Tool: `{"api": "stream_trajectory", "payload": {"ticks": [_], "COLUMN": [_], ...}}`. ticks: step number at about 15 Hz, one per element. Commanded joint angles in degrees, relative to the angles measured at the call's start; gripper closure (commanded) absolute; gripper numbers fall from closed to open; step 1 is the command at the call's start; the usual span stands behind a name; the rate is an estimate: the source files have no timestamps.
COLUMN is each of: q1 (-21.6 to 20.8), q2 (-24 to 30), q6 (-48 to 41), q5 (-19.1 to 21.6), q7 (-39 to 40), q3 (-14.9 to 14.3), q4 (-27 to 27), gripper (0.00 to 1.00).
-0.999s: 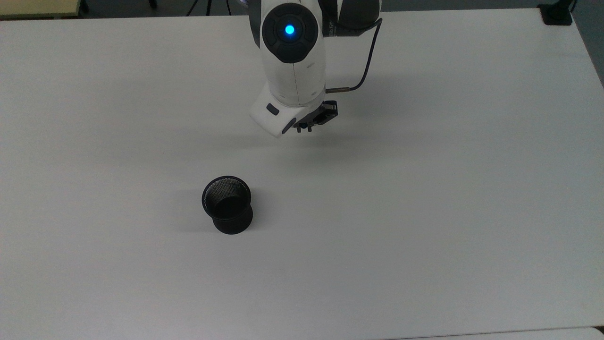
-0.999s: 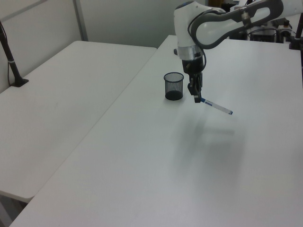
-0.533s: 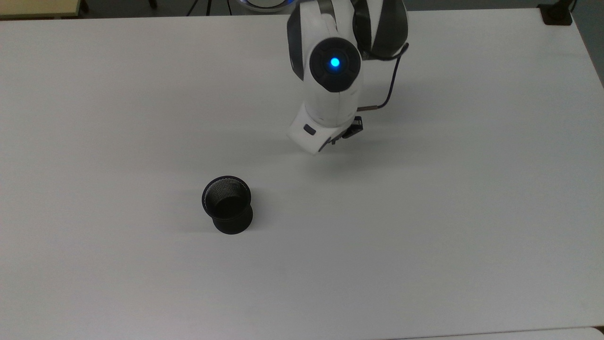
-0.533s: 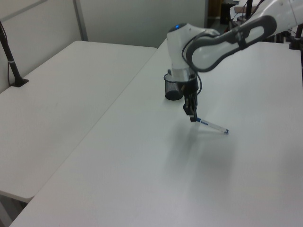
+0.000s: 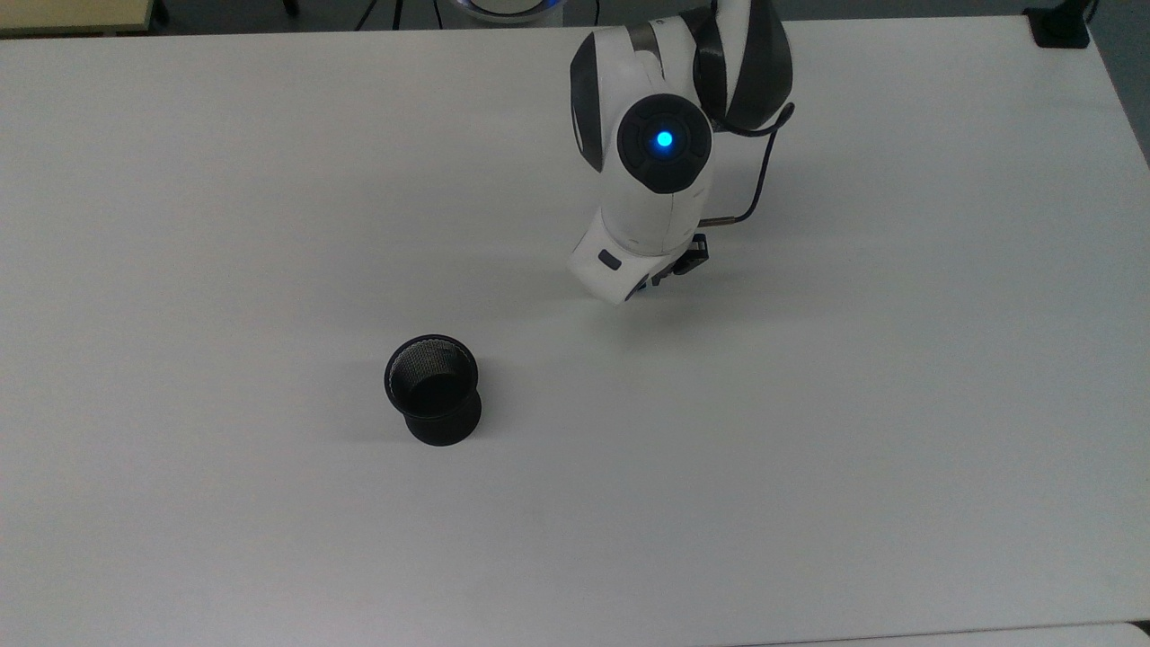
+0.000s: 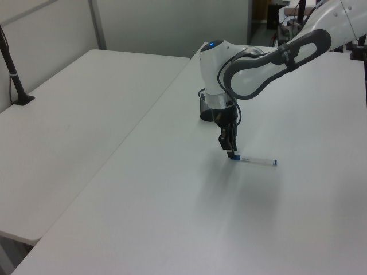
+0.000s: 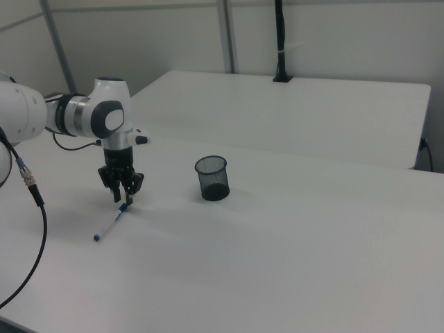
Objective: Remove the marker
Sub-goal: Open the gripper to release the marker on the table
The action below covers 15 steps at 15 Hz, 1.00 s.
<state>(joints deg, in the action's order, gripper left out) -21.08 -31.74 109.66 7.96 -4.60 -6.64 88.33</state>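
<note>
In the top view, the black mesh cup (image 5: 433, 389) stands upright on the white table (image 5: 853, 431), towards the top view's left. Its dark inside holds nothing that can be made out. Up and to the top view's right of it, well apart, the white arm (image 5: 656, 180) with its blue light reaches over the table, and the gripper (image 5: 669, 270) peeks out dark from under the wrist.

In the left view, the mesh cup (image 6: 204, 109) is partly hidden behind the arm (image 6: 252, 63). The gripper (image 6: 229, 150) points straight down beside it, and its fingers (image 6: 225, 142) sit close together at the blue cap end of the marker (image 6: 256, 161). The marker lies flat, or nearly so, on the table (image 6: 172, 217), running from the fingertips out to the left view's right, its small blue end farthest from the gripper. The fingers do not pinch the cap but are just parted around it.

In the right view, the arm (image 7: 90, 118) comes in from the right view's left. The gripper (image 7: 122, 198) hangs over the table (image 7: 312, 263) with the fingers (image 7: 114, 187) at the upper end of the marker (image 7: 111, 223), which slants down to the right view's left across the table. The mesh cup (image 7: 211, 178) stands upright to the right view's right of the gripper, apart from both it and the marker.
</note>
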Motion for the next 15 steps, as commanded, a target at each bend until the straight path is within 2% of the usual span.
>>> {"api": "stream_trajectory", "payload": {"ticks": [1,2,3,8,10,15], "q1": [0.2,0.5,1.6,9.0,12.4,18.5], "q2": [3.5,4.9,7.5,16.6,19.5,25.5], "q6": [-1.8,-2.8,-4.3,-10.6,-13.7,-16.2], "q5": [-1.1,-1.8,-2.7,-5.1,-5.1,-5.1], "q7": [-0.9,-0.9,-0.8,1.3,4.9,4.8], "q3": [-0.6,-1.0,-1.4,-1.3,-0.9,-0.7], "q4": [-0.4,-0.4,-0.4,-1.3,-1.3,-0.9], "gripper": [0.10,0.03,0.00,0.00,0.00,0.00]}}
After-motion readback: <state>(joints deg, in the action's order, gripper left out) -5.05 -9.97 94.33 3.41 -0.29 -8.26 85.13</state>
